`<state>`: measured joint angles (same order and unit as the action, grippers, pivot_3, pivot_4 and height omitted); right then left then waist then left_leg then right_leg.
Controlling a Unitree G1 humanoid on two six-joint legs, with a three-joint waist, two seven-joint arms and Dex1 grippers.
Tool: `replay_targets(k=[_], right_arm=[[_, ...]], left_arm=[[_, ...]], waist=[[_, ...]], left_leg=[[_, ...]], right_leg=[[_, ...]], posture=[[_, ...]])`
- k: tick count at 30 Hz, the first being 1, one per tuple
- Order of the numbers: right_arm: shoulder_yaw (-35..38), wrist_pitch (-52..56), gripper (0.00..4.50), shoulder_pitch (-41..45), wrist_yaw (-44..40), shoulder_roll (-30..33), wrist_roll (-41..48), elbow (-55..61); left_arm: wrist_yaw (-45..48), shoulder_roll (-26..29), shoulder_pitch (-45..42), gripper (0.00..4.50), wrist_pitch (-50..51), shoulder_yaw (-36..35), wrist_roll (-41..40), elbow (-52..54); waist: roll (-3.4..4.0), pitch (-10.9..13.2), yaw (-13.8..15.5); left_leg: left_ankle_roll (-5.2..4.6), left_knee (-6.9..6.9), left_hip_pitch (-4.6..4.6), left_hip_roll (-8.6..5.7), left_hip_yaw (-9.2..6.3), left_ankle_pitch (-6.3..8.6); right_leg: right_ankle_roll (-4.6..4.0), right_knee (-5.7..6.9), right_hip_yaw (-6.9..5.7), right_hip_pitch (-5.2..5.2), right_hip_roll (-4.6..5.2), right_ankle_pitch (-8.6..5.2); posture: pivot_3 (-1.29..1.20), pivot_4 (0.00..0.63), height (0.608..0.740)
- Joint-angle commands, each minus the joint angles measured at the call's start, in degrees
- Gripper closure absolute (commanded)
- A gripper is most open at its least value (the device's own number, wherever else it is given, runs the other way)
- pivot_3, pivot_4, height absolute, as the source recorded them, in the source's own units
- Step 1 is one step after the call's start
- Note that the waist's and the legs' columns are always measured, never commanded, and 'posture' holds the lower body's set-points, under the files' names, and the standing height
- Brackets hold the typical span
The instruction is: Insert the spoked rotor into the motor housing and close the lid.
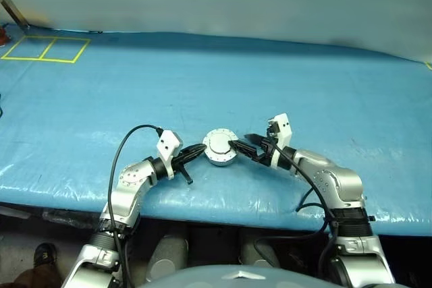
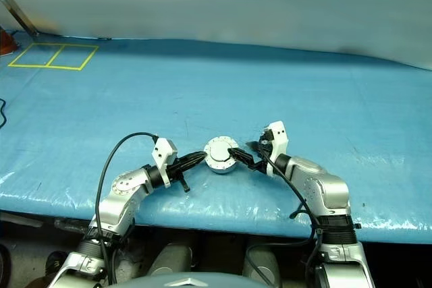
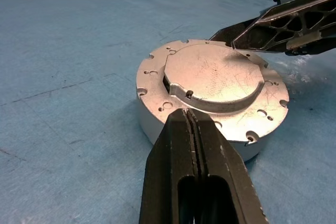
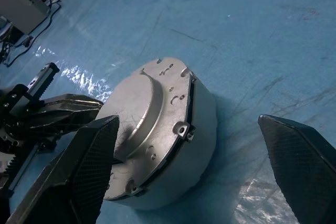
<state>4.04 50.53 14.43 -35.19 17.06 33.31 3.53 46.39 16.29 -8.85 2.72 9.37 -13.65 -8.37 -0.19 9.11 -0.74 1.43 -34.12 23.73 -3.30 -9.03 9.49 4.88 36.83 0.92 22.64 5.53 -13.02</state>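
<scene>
Tools flank the closed housing (image 1: pixel 220 147) on the blue surface (image 1: pixel 270 79): left tool (image 3: pixel 193 124) pinched shut and empty against its rim, right tool (image 4: pixel 202 156) spread wide around it; stiff, heavy-looking, slick metal, best gripped across the side wall.

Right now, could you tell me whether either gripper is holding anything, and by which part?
Nothing is held. The left gripper is shut, its tips at the rim of the round grey metal lid; the right gripper stands open around the lidded motor housing.
</scene>
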Motion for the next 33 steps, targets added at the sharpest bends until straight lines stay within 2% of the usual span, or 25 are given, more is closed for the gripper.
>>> replay_targets(k=[1,17,20,26,33], right_arm=[[2.6,2.6,0.02,0.3,1.0,-1.2,4.1,2.4],[8.3,8.4,0.02,0.2,4.2,-4.8,12.7,-1.0],[9.1,9.1,0.63,0.0,4.6,-5.6,14.4,-1.1],[7.7,9.8,2.59,-0.5,5.0,-5.7,14.0,-0.7],[5.8,10.1,2.59,-1.1,5.3,-5.4,13.0,-0.2]], left_arm=[[0.3,0.0,0.5,4.5,0.1,0.9,0.9,-0.3],[-0.3,0.1,0.3,4.5,-0.7,1.0,1.6,-0.6],[-0.3,0.1,0.3,4.5,-0.7,0.9,1.6,-0.6],[-0.4,-0.1,0.4,4.5,-0.7,0.6,1.8,-0.7],[-0.5,-0.1,0.5,4.5,-0.8,0.5,1.9,-0.6]], waist=[[0.0,0.0,0.0],[0.0,0.0,0.0],[0.0,0.0,0.0],[0.01,0.0,-0.1],[0.01,0.0,-0.5]], left_leg=[[0.0,0.0,0.0,0.0,0.0,0.0],[0.0,0.01,0.04,0.0,0.0,0.0],[0.0,0.0,0.04,0.0,0.0,0.0],[0.0,0.02,0.04,0.0,0.01,0.0],[0.0,0.04,0.04,0.01,0.01,0.0]], right_leg=[[0.0,0.0,0.0,0.0,0.0,0.0],[0.01,-0.02,-0.01,0.03,0.0,0.01],[0.01,-0.01,-0.01,0.03,0.0,0.01],[0.01,-0.01,-0.01,0.05,0.0,0.01],[0.01,-0.01,-0.01,0.06,-0.01,0.0]], posture=[[0.0,0.15,0.74],[0.0,0.15,0.74],[0.0,0.15,0.74],[0.0,0.15,0.74],[0.0,0.15,0.74]])
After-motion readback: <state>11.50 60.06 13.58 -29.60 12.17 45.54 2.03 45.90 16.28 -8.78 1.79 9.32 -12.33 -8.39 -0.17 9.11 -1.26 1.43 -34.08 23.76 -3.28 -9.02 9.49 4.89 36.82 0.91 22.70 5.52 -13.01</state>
